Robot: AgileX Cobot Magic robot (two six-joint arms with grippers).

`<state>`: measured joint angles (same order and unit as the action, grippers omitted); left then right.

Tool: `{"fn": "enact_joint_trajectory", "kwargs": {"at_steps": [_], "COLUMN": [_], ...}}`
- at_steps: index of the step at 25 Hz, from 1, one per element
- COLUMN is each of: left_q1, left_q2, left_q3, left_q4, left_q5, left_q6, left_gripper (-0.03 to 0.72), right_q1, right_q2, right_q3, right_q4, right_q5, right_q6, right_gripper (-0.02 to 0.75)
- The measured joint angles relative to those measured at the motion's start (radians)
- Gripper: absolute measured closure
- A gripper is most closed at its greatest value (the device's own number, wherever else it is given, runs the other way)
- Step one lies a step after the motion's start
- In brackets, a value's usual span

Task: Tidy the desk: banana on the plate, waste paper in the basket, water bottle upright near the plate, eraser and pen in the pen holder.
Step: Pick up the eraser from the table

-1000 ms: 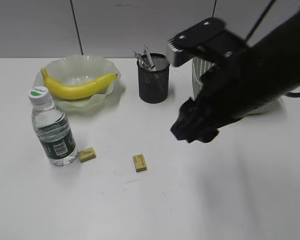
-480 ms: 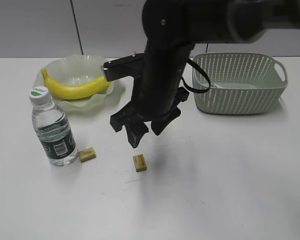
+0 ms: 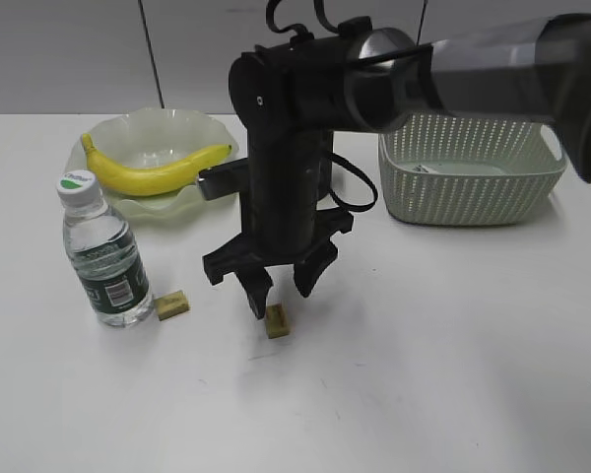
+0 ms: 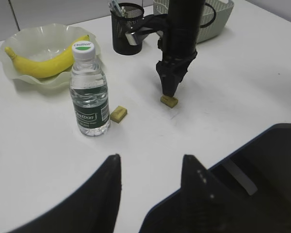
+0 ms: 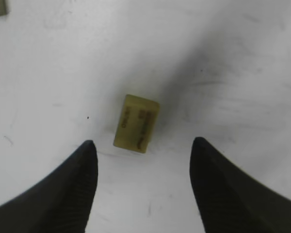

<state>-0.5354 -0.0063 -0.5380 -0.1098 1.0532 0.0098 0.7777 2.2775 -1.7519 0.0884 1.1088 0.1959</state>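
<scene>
— On the worktop (image 3: 453,374), seen from the exterior view, where does everything sit relative to the water bottle (image 3: 102,252)?

— The water bottle stands upright. Just right of its base lies a small yellow eraser (image 3: 172,304); further right lies a second eraser (image 3: 277,321). The right gripper (image 3: 281,286) hangs directly above that second eraser, jaws parted and gripping nothing. Behind the bottle is the plate (image 3: 158,202) with the banana (image 3: 153,172) lying in it. Far to the right of the bottle stands the basket (image 3: 470,168), something pale inside it.

— And the left wrist view?

— The bottle (image 4: 89,92) is upright, the plate (image 4: 24,73) and banana (image 4: 41,62) behind it to the left. The pen holder (image 4: 127,36), with pens in it, stands behind it to the right. One eraser (image 4: 119,114) is near the bottle's base; the other (image 4: 169,100) lies right of it under the right arm's tips. The left gripper (image 4: 150,172) shows at the bottom edge, jaws apart and holding nothing.

— The right wrist view?

— The second eraser (image 5: 137,123) lies flat between and just ahead of the spread fingers (image 5: 77,179), not touching them.
</scene>
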Motion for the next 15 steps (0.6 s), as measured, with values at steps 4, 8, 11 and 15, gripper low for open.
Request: {"fn": "enact_joint_trajectory", "kwargs": {"at_steps": [4,8,11,15], "left_q1": [0.000,0.000,0.000,0.000], "left_q2": [0.000,0.000,0.000,0.000], "left_q3": [0.000,0.000,0.000,0.000], "left_q4": [0.000,0.000,0.000,0.000], "left_q5": [0.000,0.000,0.000,0.000], "left_q6": [0.000,0.000,0.000,0.000], "left_gripper": [0.379,0.379,0.379,0.379], "right_q1": [0.000,0.000,0.000,0.000], "right_q2": [0.022,0.050,0.054,0.055], "right_q3": [-0.002,-0.002,-0.002,-0.002], "right_q4": [0.042,0.059,0.054,0.037], "right_q5": [-0.015,-0.039,-0.046,-0.054], "right_q6": [0.004,0.005,0.021,0.032], "right_gripper": [0.260,0.260,0.260,0.260]}}
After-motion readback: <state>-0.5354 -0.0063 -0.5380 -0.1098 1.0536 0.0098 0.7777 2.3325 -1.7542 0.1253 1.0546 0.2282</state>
